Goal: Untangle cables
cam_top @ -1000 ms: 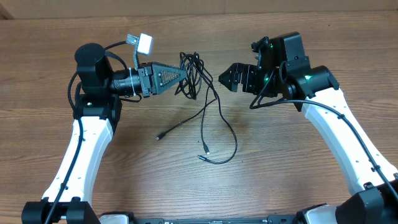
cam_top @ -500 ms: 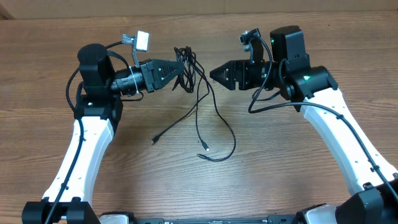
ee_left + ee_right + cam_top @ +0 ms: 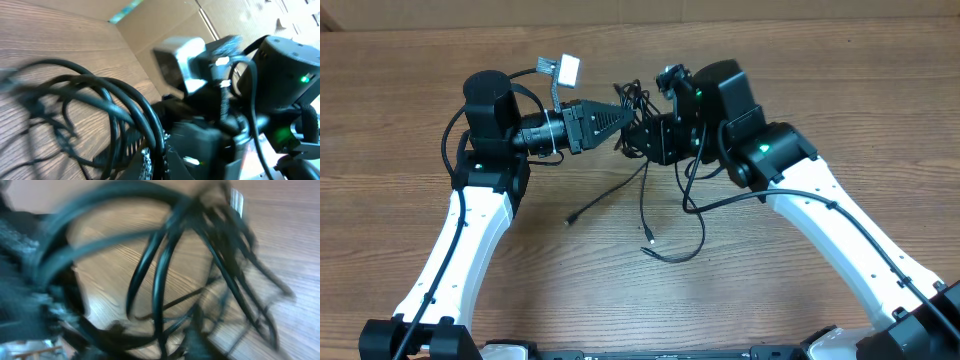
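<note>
The thin black cables [image 3: 642, 195] bunch into a tangle at the back middle of the table. Loose ends trail toward me, down to small plugs [image 3: 648, 238]. My left gripper [image 3: 617, 122] reaches in from the left, shut on a strand of the cables [image 3: 125, 100] that runs down between its jaws. My right gripper [image 3: 632, 140] has pushed in from the right until it almost meets the left one. Its fingers are closing around strands of the cables [image 3: 159, 285]. The right wrist view is blurred by motion.
The wooden table [image 3: 800, 290] ends at a back edge [image 3: 840, 22] near the top of the overhead view. A thicker black arm cable [image 3: 720, 198] loops below my right wrist. A white camera block [image 3: 566, 68] sticks up from my left wrist.
My right gripper has swung left into the tangle and gone from wide open to partly open, still closing. The left gripper has shifted slightly right, still holding its strand.
</note>
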Tool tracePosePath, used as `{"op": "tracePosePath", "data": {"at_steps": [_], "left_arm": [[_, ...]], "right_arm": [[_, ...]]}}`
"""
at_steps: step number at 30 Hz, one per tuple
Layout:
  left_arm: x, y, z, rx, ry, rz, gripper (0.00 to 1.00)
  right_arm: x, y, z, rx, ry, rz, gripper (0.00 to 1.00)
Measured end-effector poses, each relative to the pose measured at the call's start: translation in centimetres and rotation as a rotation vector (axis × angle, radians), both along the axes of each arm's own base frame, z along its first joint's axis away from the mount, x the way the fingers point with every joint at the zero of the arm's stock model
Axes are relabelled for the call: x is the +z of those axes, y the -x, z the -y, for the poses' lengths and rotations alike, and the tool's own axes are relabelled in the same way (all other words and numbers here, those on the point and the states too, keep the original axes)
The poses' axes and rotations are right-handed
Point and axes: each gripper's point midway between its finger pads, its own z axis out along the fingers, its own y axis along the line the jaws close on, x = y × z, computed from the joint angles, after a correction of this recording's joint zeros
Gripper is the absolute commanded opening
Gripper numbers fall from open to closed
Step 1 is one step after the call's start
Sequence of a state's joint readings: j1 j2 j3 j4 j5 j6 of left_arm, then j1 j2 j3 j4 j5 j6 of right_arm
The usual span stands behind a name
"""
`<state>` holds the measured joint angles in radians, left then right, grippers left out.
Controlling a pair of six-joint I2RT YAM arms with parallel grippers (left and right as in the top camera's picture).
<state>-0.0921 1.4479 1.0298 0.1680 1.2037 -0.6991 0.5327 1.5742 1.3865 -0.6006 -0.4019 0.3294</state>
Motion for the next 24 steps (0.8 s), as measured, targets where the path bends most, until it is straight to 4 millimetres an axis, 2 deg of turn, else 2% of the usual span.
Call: {"op": "tracePosePath", "data": {"at_steps": [3, 7, 11, 14, 20, 24], "left_arm": [[0.2, 0.7, 0.2, -0.044, 0.012, 0.003, 0.04], [0.4, 1.1, -0.2, -0.07, 0.022, 0.001, 0.04], [0.1, 0.8, -1.4, -0.051, 0.025, -0.021, 0.04], [-0.5, 0.7, -2.1, -0.036, 0.021, -0.055, 0.04], [-2.8, 0.4, -3.5, 0.028, -0.018, -0.147, 0.04], [-5.1, -0.5, -5.1, 0.141, -0.081, -0.231, 0.04]], "right_arm": [[-2.2, -0.3, 2.5, -0.158, 0.095, -0.092, 0.04], [-3.9, -1.0, 6.0, -0.314, 0.179, -0.159, 0.04], [-4.7, -1.7, 9.1, -0.414, 0.216, -0.205, 0.04], [-5.2, -2.3, 12.1, -0.498, 0.232, -0.246, 0.04], [-6.4, -2.8, 19.2, -0.67, 0.269, -0.341, 0.04], [-6.6, -2.9, 22.9, -0.741, 0.26, -0.379, 0.04]]}}
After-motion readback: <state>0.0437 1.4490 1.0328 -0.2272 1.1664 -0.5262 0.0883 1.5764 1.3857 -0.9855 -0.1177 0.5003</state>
